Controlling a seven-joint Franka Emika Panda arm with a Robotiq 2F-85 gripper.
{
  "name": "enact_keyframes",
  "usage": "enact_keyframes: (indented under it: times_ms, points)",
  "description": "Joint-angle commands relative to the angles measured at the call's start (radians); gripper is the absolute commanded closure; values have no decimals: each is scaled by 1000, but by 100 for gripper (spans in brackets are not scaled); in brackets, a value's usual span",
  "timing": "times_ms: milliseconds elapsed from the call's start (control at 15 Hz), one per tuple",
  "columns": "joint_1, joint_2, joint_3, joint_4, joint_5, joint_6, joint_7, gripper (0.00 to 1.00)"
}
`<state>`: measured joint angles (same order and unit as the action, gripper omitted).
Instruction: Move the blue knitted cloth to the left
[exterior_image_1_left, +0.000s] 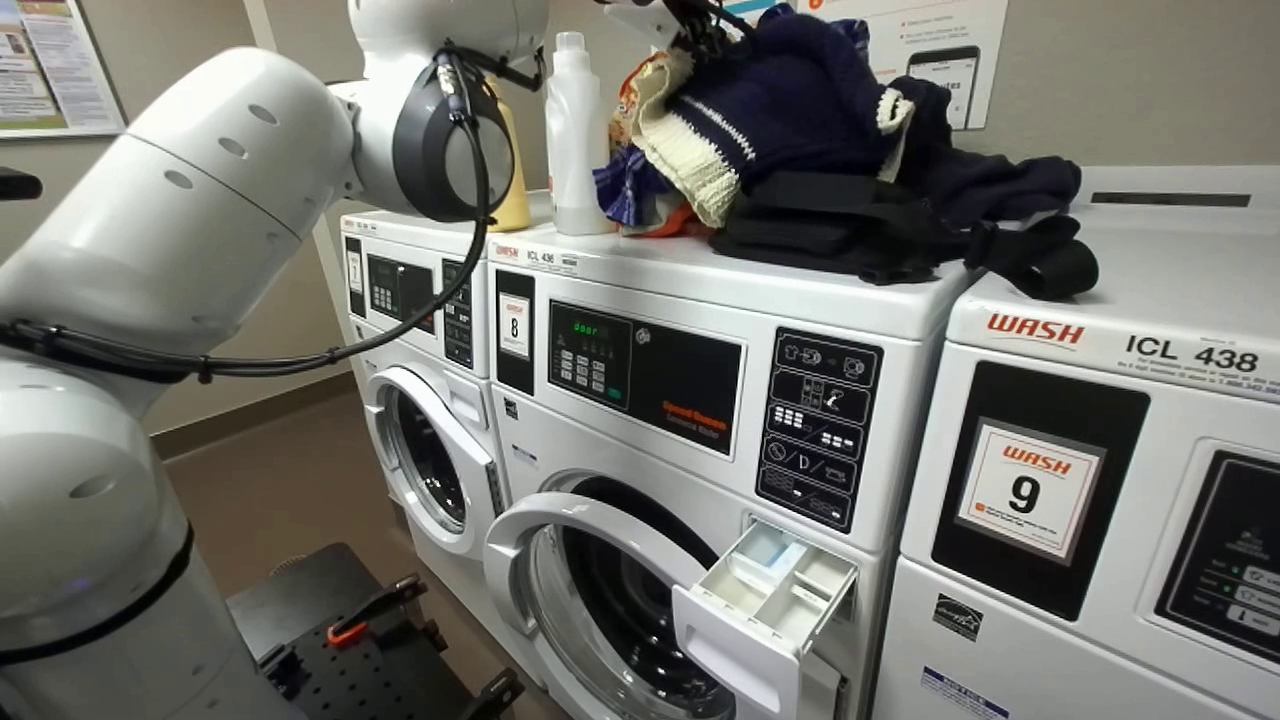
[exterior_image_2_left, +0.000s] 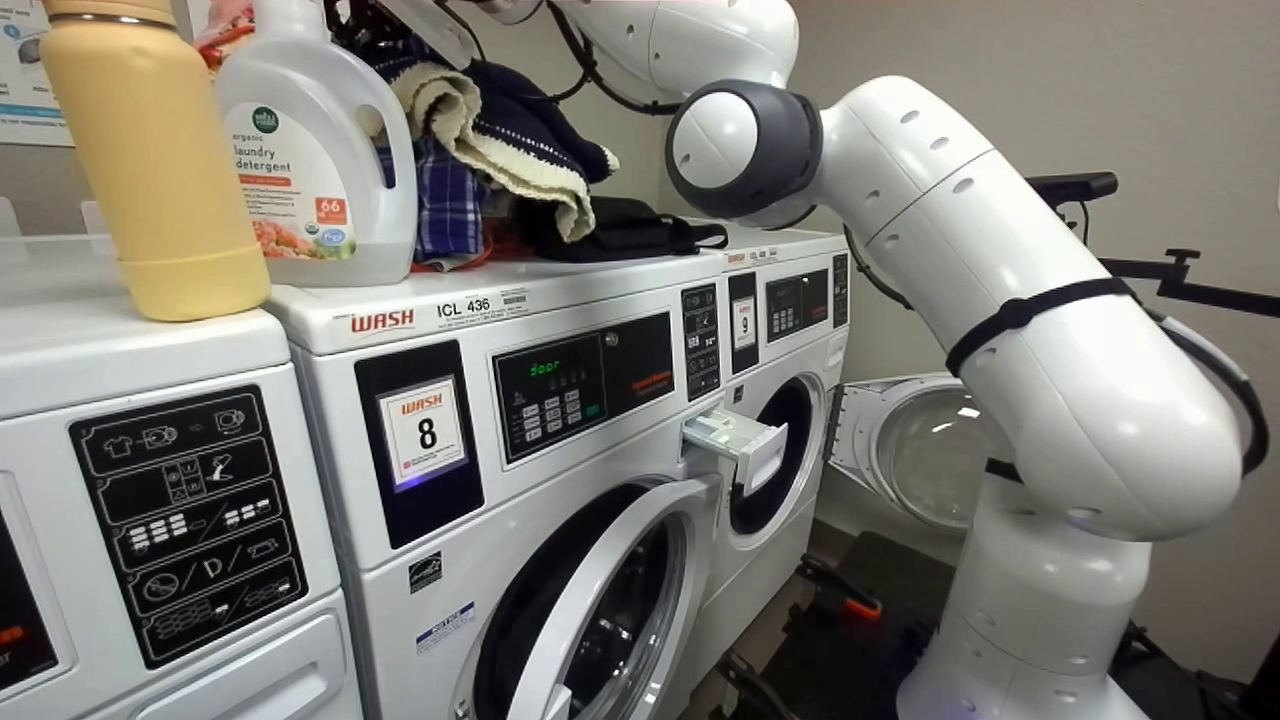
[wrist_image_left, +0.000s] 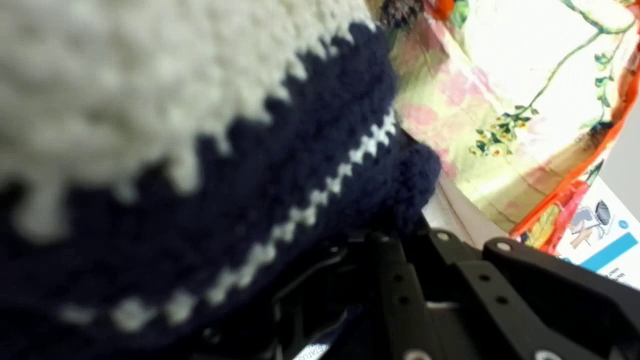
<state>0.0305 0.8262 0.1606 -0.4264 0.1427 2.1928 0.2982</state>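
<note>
Above the washer, the gripper (jaws narrow) pinches the blue knitted cloth.

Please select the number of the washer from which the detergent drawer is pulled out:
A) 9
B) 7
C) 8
C, because in an exterior view the detergent drawer sticks out from the front of the washer whose label reads 8.
</note>
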Motion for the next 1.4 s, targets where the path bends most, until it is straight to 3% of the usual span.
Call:
enact_keyframes:
  times_ms: [0,133,200,733,800,1267,1333]
  points:
    - [-14,-17,20,-36,17,-10,-26,97]
    - [-12,-26,21,-33,14,-19,-25,66]
    - [-12,-31,22,-31,13,-23,-26,64]
    - [-11,-85,9,-21,-8,-16,-7,4]
    - [-10,-94,5,-20,-13,-15,-4,0]
    - [-40,-172,-74,-28,-82,-73,69,0]
    - [-39,-113,-111,85,-74,-139,77,0]
